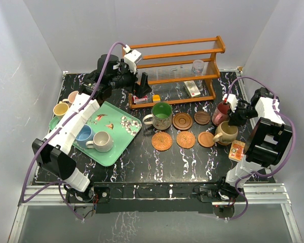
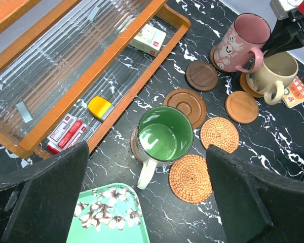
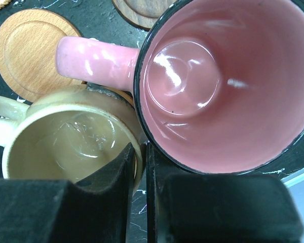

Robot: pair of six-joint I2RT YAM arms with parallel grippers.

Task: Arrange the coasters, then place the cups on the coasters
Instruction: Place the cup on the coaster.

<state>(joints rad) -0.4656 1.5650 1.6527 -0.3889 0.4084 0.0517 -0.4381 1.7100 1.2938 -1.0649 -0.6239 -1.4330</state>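
Top view: the left tool is hanging near the rack, and the right tool is reaching over the cream mug at the bench's right.

Left wrist view: the left tool's jaws are standing wide apart above the green mug.

Right wrist view: the right tool's jaws are pinching the cream mug's rim, beside the pink mug.

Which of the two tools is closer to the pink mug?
Right. The right tool sits shut just beside the pink mug at its rim, between it and the cream mug. The left tool hangs open well away, by the wooden rack at its left end.
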